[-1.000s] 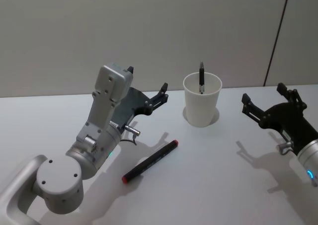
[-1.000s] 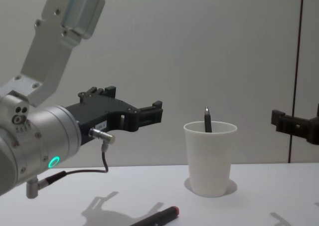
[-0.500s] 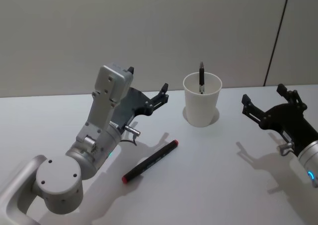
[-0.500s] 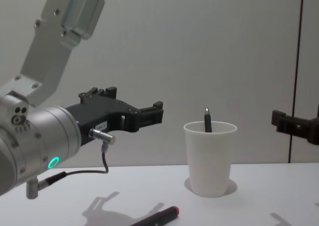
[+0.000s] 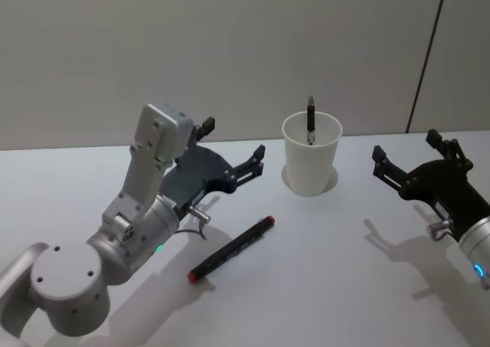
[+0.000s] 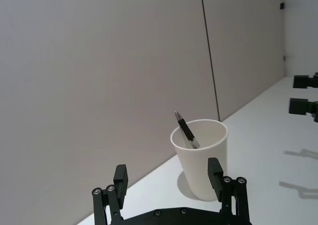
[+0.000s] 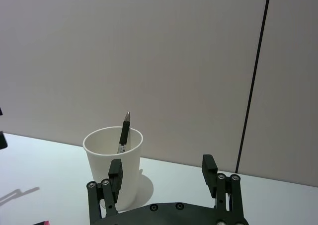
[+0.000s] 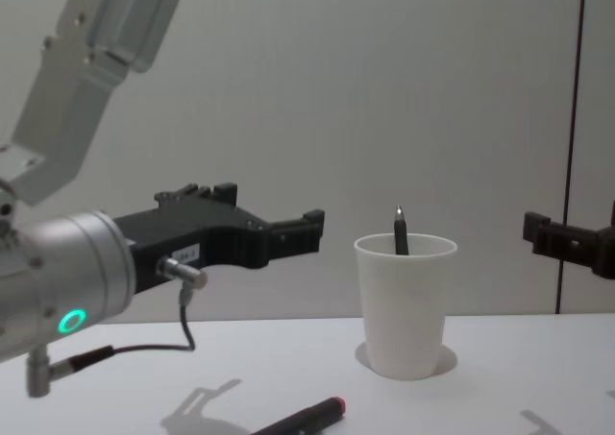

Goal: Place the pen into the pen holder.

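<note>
We see the pen (image 5: 232, 248) lying flat on the white surface (image 5: 329, 286), about midway between the left and right edges and nearer the front edge than the pen holder (image 5: 310, 163). It is a black pen with red ends. One red end points toward the front-left corner, and the other points toward the holder. Nothing is touching it.

The pen holder stands upright near the far edge. The pen lies well apart from it. Inside the holder we find a second, dark pen (image 5: 310, 118) standing almost upright against the far wall, its tip above the rolled rim.

The left gripper (image 5: 232, 138) hovers above the surface on the left side, with the pen lying below and just in front of it. Its jaws are spread wide with nothing between them, and they face the holder.

The right gripper (image 5: 406, 145) hangs near the right edge, clear of the surface. Its jaws are also wide apart and empty, and they too are turned toward the holder.
</note>
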Controlling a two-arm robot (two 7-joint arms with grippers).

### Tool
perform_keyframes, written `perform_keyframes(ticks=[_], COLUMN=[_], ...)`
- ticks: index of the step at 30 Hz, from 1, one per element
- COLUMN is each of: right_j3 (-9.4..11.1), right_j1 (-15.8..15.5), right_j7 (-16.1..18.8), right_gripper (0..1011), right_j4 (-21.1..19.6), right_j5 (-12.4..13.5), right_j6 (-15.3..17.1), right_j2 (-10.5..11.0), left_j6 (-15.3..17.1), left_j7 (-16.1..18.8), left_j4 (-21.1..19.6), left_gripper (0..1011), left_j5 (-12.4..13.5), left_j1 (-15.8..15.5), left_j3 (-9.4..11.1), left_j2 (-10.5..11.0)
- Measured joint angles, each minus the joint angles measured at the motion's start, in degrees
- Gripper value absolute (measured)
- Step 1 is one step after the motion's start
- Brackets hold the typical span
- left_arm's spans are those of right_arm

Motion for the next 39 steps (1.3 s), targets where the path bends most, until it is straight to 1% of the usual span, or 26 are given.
perform_keyframes(ticks=[7,11,16,20,24,30,33,38,39], right_j3=[0.0,0.01,0.01,0.01,0.01,0.01,0.01,0.01,0.01], right_j1=[0.0,0.0,0.0,0.0,0.0,0.0,0.0,0.0,0.0], right_j7=[0.0,0.0,0.0,0.0,0.0,0.0,-0.01,0.0,0.0], right_gripper=[1001,1002,1002,1002,1002,1002,1002,1002,1002], right_j4=[0.0,0.01,0.01,0.01,0.01,0.01,0.01,0.01,0.01], right_j5=[0.0,0.0,0.0,0.0,0.0,0.0,0.0,-0.01,-0.01], right_j6=[-0.02,-0.02,-0.02,-0.02,-0.02,-0.01,-0.01,-0.01,-0.01], right_j2=[0.0,0.0,0.0,0.0,0.0,0.0,0.0,0.0,0.0], left_j6=[3.18,4.98,7.41,9.22,10.99,13.66,14.59,17.0,17.0], left_j7=[-3.76,-5.26,-6.98,-8.11,-9.07,-10.3,-10.66,-11.56,-11.56], left_j4=[-2.71,-4.17,-6.0,-7.1,-7.93,-8.66,-8.79,-8.71,-8.71], left_gripper=[1001,1001,1001,1001,1001,1001,1001,1001,1000], left_j5=[-3.8,-5.6,-7.61,-8.61,-9.14,-9.25,-9.02,-7.85,-7.85], left_j1=[1.88,2.92,4.31,5.13,5.81,6.38,6.48,6.5,6.5], left_j3=[-0.87,-1.26,-1.63,-1.8,-1.83,-1.76,-1.64,-1.26,-1.26], left_j2=[2.77,4.24,6.09,7.21,8.1,8.97,9.14,9.25,9.25])
